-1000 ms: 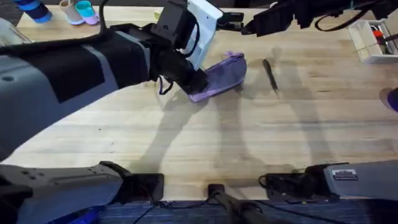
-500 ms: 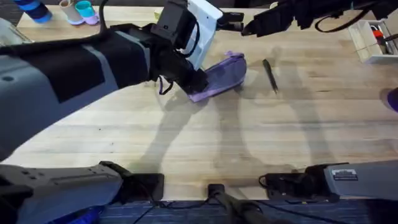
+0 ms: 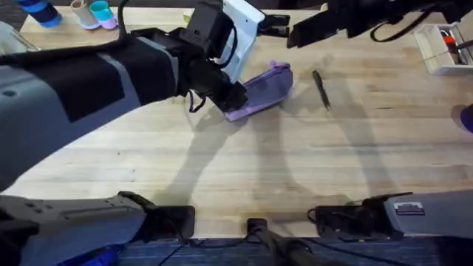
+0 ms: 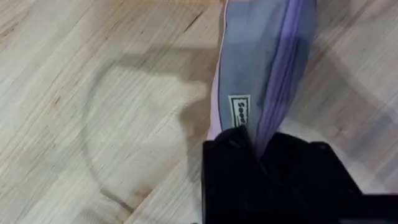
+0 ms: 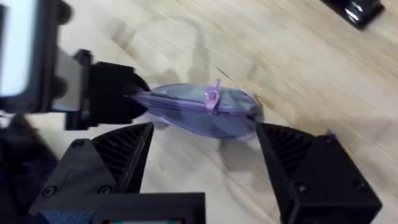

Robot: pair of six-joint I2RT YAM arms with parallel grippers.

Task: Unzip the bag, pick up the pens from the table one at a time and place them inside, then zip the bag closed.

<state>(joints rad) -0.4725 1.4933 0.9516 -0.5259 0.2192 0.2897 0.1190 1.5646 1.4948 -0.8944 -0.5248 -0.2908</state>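
The lilac bag (image 3: 267,86) lies on the table (image 3: 222,162), slightly back of centre. My left gripper (image 3: 233,101) is shut on the bag's near-left end, and in the left wrist view its black fingers (image 4: 236,162) clamp the fabric of the bag (image 4: 261,56). My right gripper (image 3: 292,32) hangs above and behind the bag. It is open (image 5: 205,165), with the bag (image 5: 193,118) and its zip pull (image 5: 212,96) lying between and beyond the spread fingers. A thin black pen (image 3: 321,89) lies just right of the bag.
Cups (image 3: 94,12) and a blue object (image 3: 41,12) stand at the back left. A white tray with red-tipped markers (image 3: 442,46) is at the back right. A purple thing (image 3: 465,118) sits at the right edge. A black object (image 5: 356,9) lies beyond the bag.
The right arm has shifted slightly over the back of the table. The left gripper and the bag have stayed put.
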